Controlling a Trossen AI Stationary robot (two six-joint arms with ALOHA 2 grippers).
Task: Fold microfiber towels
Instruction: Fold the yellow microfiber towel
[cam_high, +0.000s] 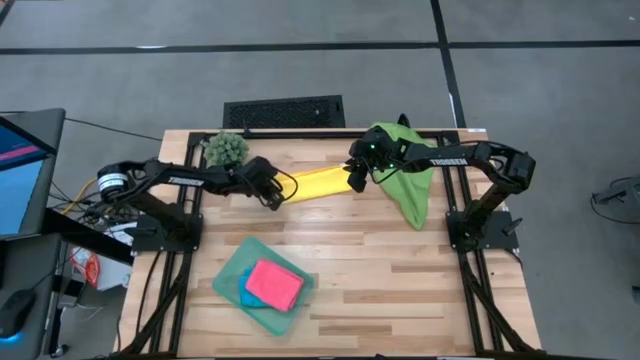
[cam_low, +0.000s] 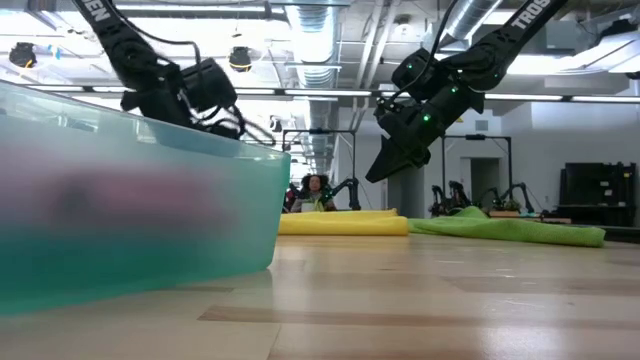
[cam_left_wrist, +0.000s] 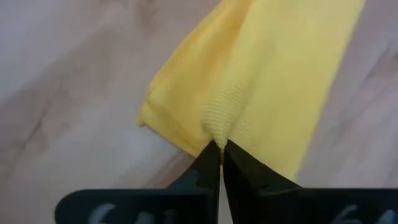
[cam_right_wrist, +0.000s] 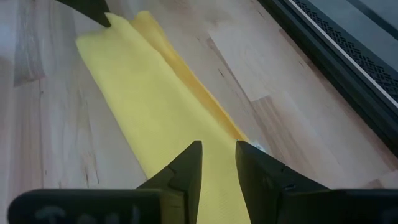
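Note:
The yellow towel (cam_high: 320, 183) lies on the table as a long folded strip between my two grippers; it also shows in the low view (cam_low: 340, 222). My left gripper (cam_high: 280, 193) is shut on its left end. My right gripper (cam_right_wrist: 219, 149) is open and hovers above the strip's right end, clear of the table in the low view (cam_low: 375, 172). The green towel (cam_high: 408, 185) lies crumpled on the table at the far right, partly under my right arm. The pink towel (cam_high: 273, 283) and the blue towel (cam_high: 255, 298) lie folded in the teal tray (cam_high: 228, 268). My left gripper pinches a small pucker of cloth (cam_left_wrist: 219, 132) at the yellow towel's left end between its two fingertips (cam_left_wrist: 208, 163). The fingers lie roughly along the strip. How many layers they hold, I cannot tell. The rest of the strip lies flat and slack on the table.
The small spiky green ball plant (cam_high: 226, 148) stands at the far left, close behind my left arm. The tray stands at the near left and fills the left of the low view (cam_low: 140, 200). Bare wood shows at the near right (cam_high: 420, 290).

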